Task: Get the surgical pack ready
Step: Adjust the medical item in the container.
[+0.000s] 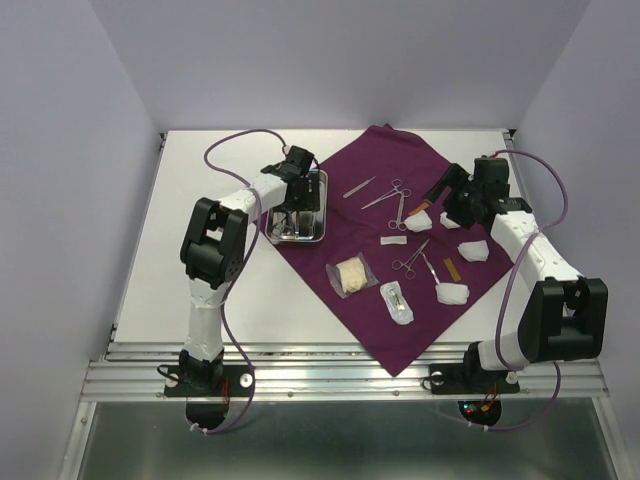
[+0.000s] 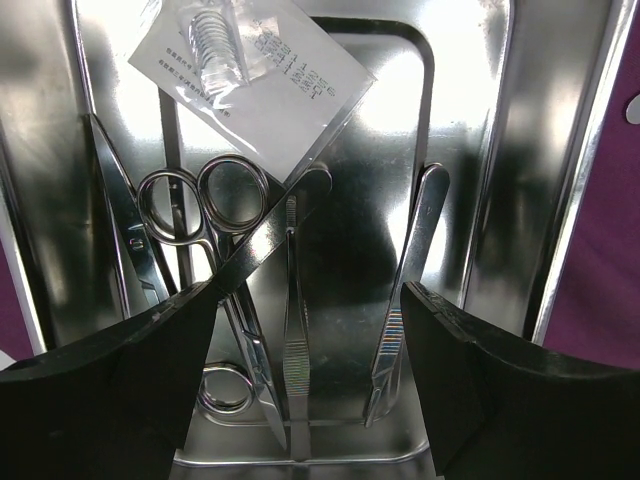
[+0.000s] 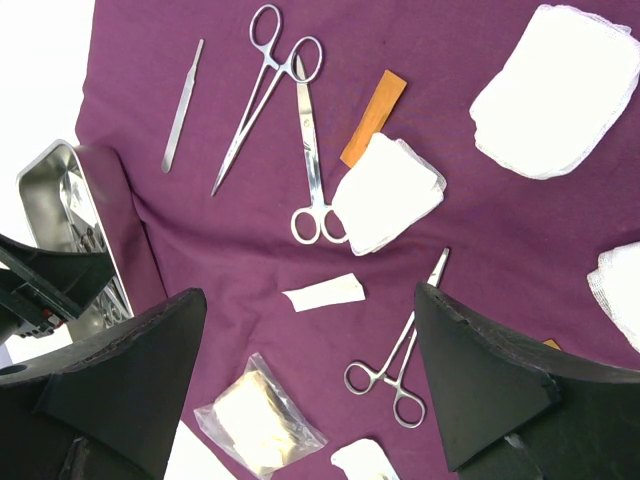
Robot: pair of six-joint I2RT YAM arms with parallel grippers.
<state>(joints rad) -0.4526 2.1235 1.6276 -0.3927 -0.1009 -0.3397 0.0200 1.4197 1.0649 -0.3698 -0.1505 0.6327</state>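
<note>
My left jaws gape wide and empty over the steel tray [image 2: 470, 150]. The scissors [image 2: 215, 250] lie lengthwise between them, rings pointing away. Over the cloth [image 3: 500, 230], my right jaws gape empty too.

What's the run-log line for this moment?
left gripper: open over steel tray | right gripper: open above purple cloth | in tray: scissors, forceps, packet

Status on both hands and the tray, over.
Left hand open over tray, empty. Right hand open above cloth, empty. Scissors, gauze loose on cloth. Nothing blocking.
</note>
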